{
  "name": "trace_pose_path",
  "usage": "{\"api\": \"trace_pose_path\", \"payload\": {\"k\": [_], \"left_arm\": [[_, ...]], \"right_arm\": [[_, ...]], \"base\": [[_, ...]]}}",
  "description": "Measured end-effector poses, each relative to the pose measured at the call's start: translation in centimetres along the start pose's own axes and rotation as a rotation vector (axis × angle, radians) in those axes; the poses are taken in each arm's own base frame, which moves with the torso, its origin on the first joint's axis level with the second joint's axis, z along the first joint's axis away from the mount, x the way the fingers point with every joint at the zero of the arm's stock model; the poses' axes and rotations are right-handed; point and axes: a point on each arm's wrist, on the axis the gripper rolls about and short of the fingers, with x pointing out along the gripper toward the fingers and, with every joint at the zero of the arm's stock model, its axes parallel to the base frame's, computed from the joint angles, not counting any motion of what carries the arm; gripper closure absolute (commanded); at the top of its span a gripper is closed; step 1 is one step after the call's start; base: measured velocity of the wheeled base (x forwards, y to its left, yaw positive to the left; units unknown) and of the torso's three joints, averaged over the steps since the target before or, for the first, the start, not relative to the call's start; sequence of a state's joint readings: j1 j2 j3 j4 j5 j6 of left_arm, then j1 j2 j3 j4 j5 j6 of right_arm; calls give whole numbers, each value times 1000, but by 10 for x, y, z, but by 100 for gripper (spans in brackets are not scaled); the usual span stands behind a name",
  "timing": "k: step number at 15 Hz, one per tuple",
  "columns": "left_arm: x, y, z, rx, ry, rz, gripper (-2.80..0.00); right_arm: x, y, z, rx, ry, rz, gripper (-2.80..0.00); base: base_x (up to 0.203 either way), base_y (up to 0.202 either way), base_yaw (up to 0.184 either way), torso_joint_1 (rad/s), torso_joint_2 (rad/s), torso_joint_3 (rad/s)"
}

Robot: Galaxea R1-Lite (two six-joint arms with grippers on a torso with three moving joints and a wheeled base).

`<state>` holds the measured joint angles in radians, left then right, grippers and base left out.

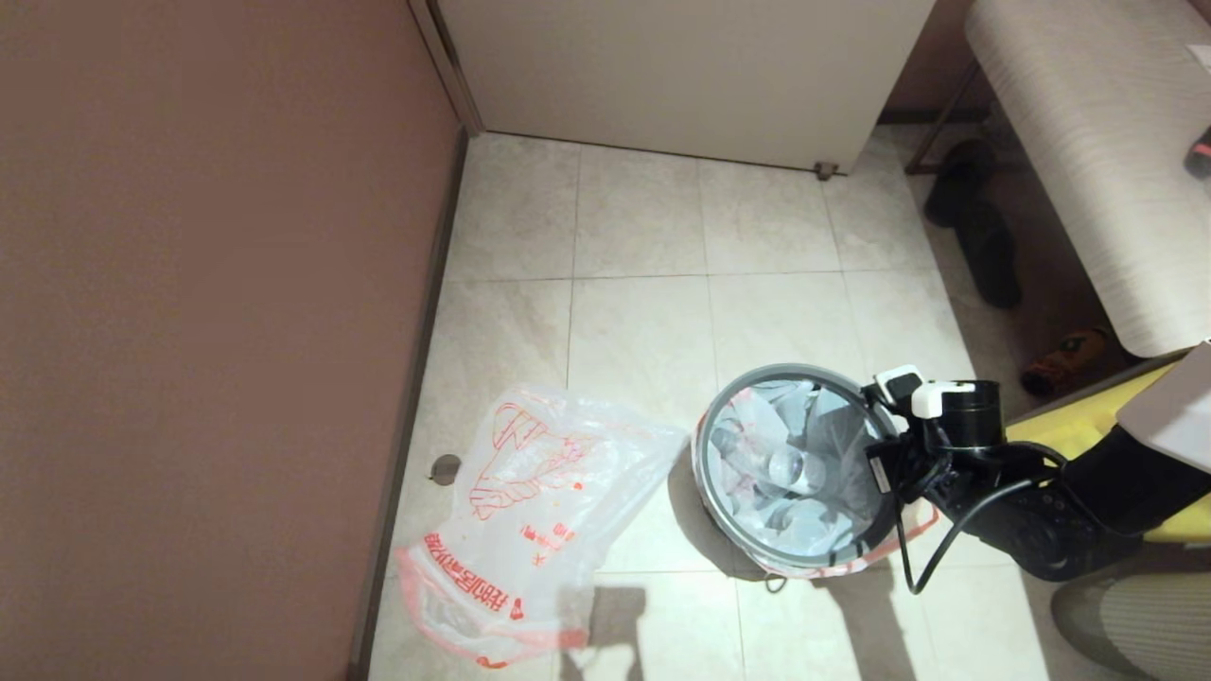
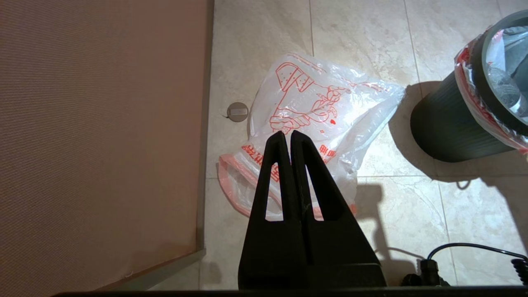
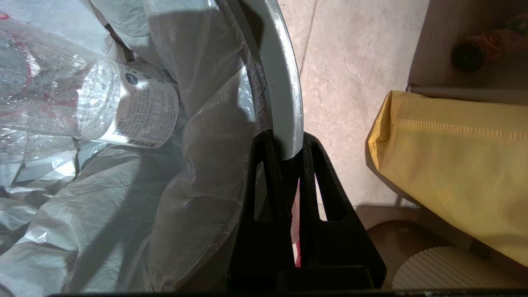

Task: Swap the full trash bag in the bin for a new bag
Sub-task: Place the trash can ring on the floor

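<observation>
The bin [image 1: 708, 506] stands on the tiled floor, with the full trash bag [image 1: 785, 454] lining it and a clear plastic bottle [image 3: 103, 111] among the contents. Its pink-orange hem [image 2: 470, 82] folds over the outside under the grey hoop [image 3: 280, 82]. My right gripper [image 3: 286, 142] is shut on that hoop at the bin's right side [image 1: 882, 452]. The new bag [image 1: 530, 511], printed in red, lies flat on the floor left of the bin. My left gripper [image 2: 287, 134] hangs above the new bag [image 2: 330, 103], shut and holding nothing; the head view does not show it.
A brown wall [image 1: 189, 284] runs along the left, with a round floor cap [image 1: 445, 468] beside it. A white door [image 1: 681, 66] closes the back. At the right are a bench [image 1: 1107, 142], dark shoes [image 1: 974, 227] and a yellow fabric bag [image 3: 453, 165] close to the bin.
</observation>
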<state>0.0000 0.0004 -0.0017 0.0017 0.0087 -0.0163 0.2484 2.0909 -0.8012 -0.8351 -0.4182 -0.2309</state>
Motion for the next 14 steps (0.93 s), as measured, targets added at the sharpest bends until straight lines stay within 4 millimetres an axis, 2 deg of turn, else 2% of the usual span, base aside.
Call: {"api": "trace_pose_path", "payload": {"k": [10,14], "left_arm": [[0,0,0,0,0,0,0],[0,0,0,0,0,0,0]], "right_arm": [[-50,-16,8,11,-48,20,0],[-84,-24,10,19,-70,40,0]], "base": [[0,0,0,0,0,0],[0,0,0,0,0,0]]}}
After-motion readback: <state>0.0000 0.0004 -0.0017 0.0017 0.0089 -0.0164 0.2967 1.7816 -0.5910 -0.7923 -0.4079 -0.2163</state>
